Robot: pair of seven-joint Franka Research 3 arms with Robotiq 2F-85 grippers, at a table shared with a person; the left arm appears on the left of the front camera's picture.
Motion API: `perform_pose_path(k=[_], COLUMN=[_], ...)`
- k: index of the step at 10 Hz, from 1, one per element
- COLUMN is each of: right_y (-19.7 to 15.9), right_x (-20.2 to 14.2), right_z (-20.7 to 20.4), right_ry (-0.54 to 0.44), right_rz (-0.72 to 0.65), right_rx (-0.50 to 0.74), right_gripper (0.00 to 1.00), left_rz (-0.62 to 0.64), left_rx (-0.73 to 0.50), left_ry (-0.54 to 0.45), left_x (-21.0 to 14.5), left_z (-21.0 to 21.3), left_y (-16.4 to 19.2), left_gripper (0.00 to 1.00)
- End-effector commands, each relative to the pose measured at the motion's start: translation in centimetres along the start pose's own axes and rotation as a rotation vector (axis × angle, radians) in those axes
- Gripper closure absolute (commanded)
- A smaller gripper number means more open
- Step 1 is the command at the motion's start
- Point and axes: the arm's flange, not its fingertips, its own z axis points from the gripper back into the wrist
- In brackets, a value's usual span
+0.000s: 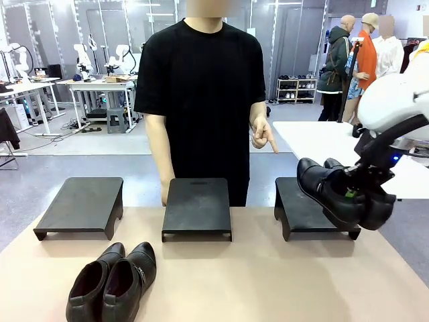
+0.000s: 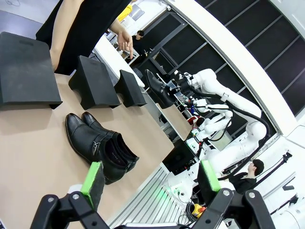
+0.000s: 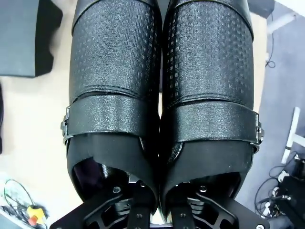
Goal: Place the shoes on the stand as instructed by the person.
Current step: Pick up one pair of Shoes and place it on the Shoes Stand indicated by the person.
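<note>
Right gripper (image 1: pixel 348 193) is clamping one pair of shoes (image 1: pixel 325 188) just beside the right stand (image 1: pixel 301 211), where the person's hand (image 1: pixel 265 136) is pointing. Left wrist: left gripper (image 2: pixel 150 177) is held sideways, spread wide, off to the side of the other pair (image 2: pixel 97 143), near left. Right wrist: fingers (image 3: pixel 137 205) are pinching both inner collars, carrying the pair as one.

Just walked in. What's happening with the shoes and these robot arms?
The robot's right gripper is shut on one pair of black shoes, holding them tilted in the air close to the stand on its right. The person across the table points a finger down toward that side. The second pair lies on the table near the robot. The left gripper is open. The middle stand and left stand are bare.
</note>
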Motion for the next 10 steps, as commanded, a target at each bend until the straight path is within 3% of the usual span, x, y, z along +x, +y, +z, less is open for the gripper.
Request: perform_pose_path(k=[1, 10], right_y=[0.0, 1.0], right_x=[3.0, 8.5], right_z=[-1.2, -8.0], right_ry=[-0.052, -0.150], right_rz=[-0.013, -0.034], right_rx=[0.028, -0.032], right_gripper=[0.92, 0.92], left_rz=[-0.012, -0.012], left_rx=[-0.014, -0.014], left_ry=[-0.009, -0.009], left_x=[0.2, 0.2], left_z=[0.2, 0.2], left_y=[-0.1, -0.1], left_gripper=[0.00, 0.00])
